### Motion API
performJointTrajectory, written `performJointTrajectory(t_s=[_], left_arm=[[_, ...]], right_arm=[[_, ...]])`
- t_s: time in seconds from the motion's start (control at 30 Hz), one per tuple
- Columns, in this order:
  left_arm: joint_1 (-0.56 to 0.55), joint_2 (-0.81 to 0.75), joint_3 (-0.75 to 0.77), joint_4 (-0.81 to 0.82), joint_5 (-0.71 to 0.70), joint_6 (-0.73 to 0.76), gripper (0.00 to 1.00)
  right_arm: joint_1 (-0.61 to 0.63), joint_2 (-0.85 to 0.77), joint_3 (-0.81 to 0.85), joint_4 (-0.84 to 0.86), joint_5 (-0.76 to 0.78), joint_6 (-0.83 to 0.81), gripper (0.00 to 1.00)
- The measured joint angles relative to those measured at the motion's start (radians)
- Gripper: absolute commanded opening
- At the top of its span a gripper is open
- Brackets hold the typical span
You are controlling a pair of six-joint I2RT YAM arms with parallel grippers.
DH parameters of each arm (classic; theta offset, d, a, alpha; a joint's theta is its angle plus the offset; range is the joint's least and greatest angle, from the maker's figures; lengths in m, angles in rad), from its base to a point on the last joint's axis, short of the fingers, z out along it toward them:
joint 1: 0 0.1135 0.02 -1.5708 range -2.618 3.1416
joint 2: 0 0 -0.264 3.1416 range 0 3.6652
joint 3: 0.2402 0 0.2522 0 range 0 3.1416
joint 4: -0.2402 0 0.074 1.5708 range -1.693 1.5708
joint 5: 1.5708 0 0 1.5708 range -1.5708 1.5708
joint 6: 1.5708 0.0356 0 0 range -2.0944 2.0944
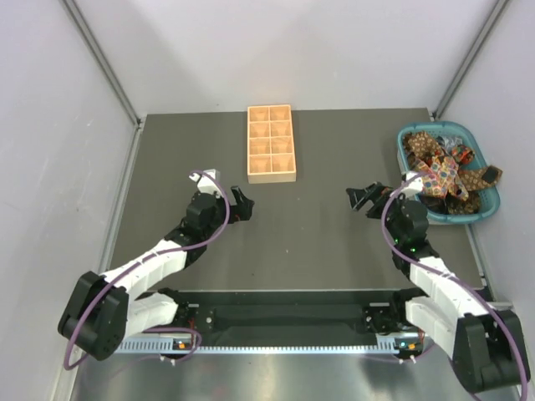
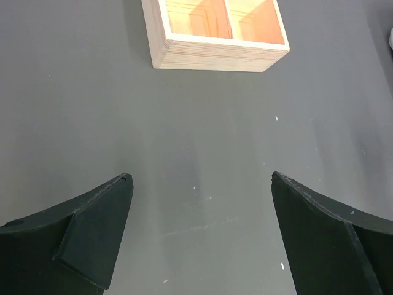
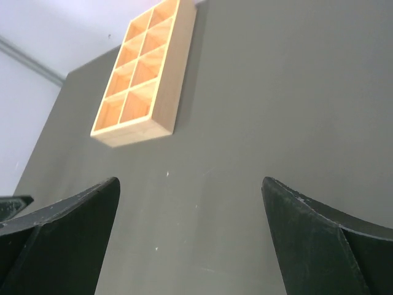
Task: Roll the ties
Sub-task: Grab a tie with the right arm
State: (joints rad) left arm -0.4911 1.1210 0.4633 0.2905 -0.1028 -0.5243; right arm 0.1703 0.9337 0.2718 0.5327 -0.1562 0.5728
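Where the ties [image 1: 441, 170] lie, heaped in a teal basket [image 1: 487, 203] at the right edge of the surface [image 1: 309, 234], they make a tangle of narrow patterned fabric. Most are brown with small orange and red prints. One on top, close to the basket's left rim, carries a brighter diamond print in yellow, red and blue. A brown end drapes over the right rim. The heap is too knotted for me to count the ties; there are several.

My left fingers [image 1: 241, 205] are spread wide with nothing between them, above bare surface just short of the near end of the tray [image 1: 270, 143]. My right fingers [image 1: 364, 198] are equally wide and empty, pointing toward the middle of the surface, away from the basket, which sits just beside my right wrist. Neither pair touches a tie, the tray or the basket.

I count one basket, one wooden tray with eight compartments in two rows of four, and two arms.
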Motion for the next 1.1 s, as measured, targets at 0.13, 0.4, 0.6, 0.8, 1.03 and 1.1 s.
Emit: performJointTrajectory(t_s=[0.13, 0.4, 0.6, 0.8, 1.03, 1.1], left_arm=[[-0.005, -0.003, 0.0, 0.0, 0.0, 0.001, 0.97], [-0.064, -0.006, 0.0, 0.0, -0.018, 0.011, 0.99], [-0.086, -0.006, 0.0, 0.0, -0.035, 0.02, 0.99], [-0.09, -0.005, 0.0, 0.0, -0.046, 0.027, 0.99], [-0.095, 0.008, 0.001, 0.0, -0.045, 0.027, 0.98], [-0.098, 0.018, 0.002, -0.001, -0.045, 0.027, 0.98]], right_arm=[[0.0, -0.115, 0.025, -0.106, 0.082, -0.005, 1.0], [-0.01, -0.203, 0.438, -0.668, 0.488, -0.011, 1.0], [-0.15, -0.02, 0.754, -0.98, 0.62, 0.024, 1.0], [-0.341, 0.201, 0.797, -1.116, 0.53, 0.077, 1.0], [-0.43, 0.386, 0.797, -1.118, 0.456, 0.15, 1.0], [-0.43, 0.429, 0.797, -1.103, 0.462, 0.179, 1.0]])
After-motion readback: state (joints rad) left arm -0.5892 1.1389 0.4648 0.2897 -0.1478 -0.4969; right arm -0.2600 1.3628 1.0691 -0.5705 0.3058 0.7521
